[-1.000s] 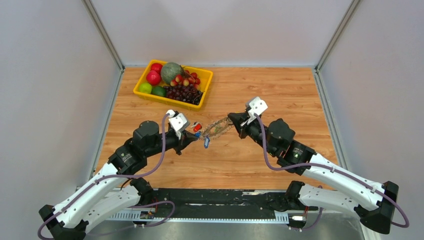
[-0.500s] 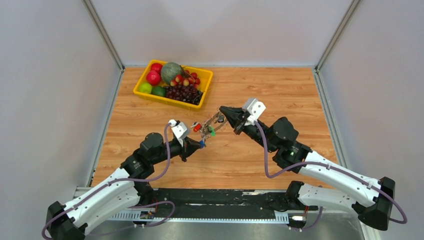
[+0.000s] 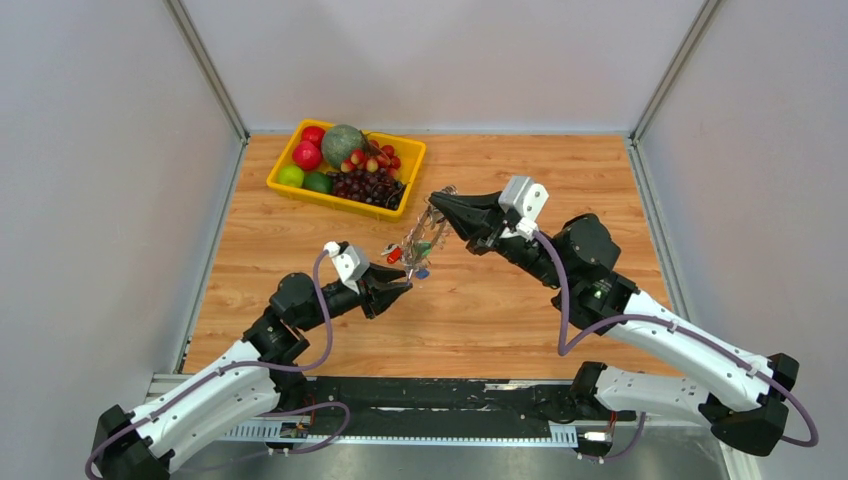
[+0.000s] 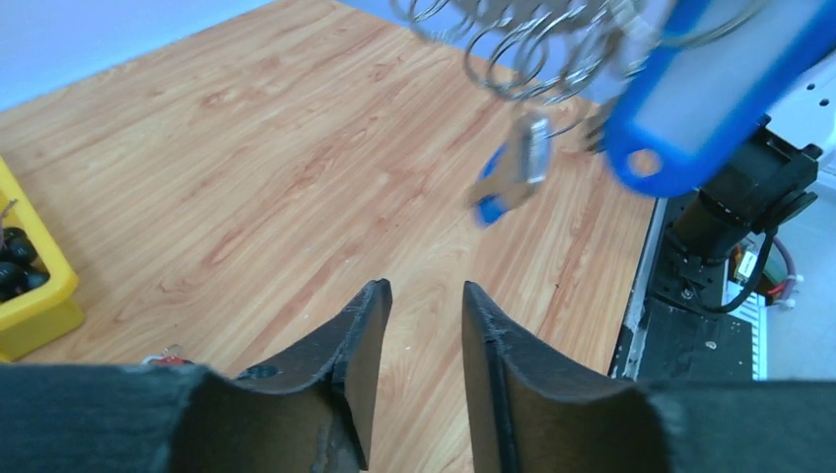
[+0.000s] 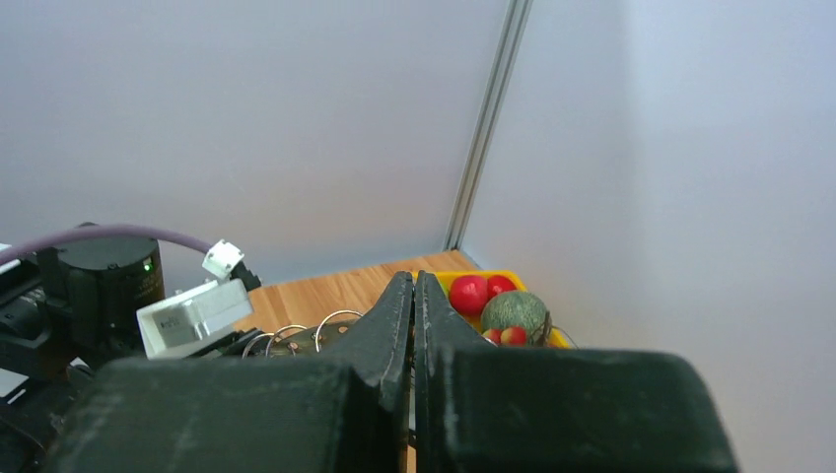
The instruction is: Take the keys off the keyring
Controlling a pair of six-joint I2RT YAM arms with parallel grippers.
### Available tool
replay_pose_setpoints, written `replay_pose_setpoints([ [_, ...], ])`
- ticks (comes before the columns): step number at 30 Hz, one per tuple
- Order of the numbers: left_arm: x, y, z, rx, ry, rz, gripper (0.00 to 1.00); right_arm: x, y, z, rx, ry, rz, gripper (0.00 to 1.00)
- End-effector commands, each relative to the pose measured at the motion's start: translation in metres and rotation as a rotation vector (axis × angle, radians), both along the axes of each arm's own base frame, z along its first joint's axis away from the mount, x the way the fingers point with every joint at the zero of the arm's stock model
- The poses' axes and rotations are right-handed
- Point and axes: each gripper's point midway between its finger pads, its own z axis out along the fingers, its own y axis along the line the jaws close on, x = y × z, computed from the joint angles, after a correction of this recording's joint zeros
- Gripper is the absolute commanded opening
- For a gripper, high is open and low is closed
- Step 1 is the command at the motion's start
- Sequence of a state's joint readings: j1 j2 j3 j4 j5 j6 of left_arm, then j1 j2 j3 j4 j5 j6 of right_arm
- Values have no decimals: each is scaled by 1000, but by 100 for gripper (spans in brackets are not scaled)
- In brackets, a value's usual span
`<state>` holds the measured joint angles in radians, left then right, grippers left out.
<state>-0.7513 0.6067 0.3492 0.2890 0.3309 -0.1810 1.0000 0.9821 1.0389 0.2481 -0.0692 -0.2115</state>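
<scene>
My right gripper (image 3: 434, 201) is shut on the keyring (image 3: 426, 238) and holds it in the air, so the loop hangs down slack with several keys on it. A blue-headed key (image 3: 421, 270) dangles at its lower end. In the left wrist view the wire rings (image 4: 513, 54), a large blue tag (image 4: 710, 89) and the blue-headed key (image 4: 508, 172) hang above and ahead of my left gripper (image 4: 426, 296). My left gripper (image 3: 403, 286) is open and empty, just below and left of the hanging keys. A red-headed key (image 3: 393, 255) lies loose on the table.
A yellow tray (image 3: 283, 160) with fruit and grapes stands at the back left; its corner shows in the left wrist view (image 4: 34, 301) and the right wrist view (image 5: 463, 281). Grey walls enclose the wooden table (image 3: 560, 190). The table's near edge and black rail (image 4: 690, 325) lie close by.
My right gripper has lifted the keyring up and toward the back, so it now hangs free. My left gripper has opened and no longer touches the keys.
</scene>
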Motion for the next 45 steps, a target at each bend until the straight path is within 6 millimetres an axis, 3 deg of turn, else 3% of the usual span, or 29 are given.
replay_pose_setpoints([
  [1,1,0,17,-42,-74,2,50,-16,-10,56,115,-93,44,0],
  [5,-1,2,22,-58,-99,3,61,-17,-9,61,115,-98,53,0],
  [13,-22,0,40,-132,-171,-93,74,-20,-5,66,116,-101,77,0],
  [24,-19,-7,38,-132,-147,-109,85,-21,-1,69,123,-93,92,0],
  [30,-11,-14,46,-144,-163,-99,85,-20,0,68,122,-86,96,0],
  [36,-18,-29,53,-148,-185,-158,84,-18,1,65,119,-80,91,0],
  [45,-16,-30,64,-166,-240,-143,75,-18,2,64,119,-73,95,0],
])
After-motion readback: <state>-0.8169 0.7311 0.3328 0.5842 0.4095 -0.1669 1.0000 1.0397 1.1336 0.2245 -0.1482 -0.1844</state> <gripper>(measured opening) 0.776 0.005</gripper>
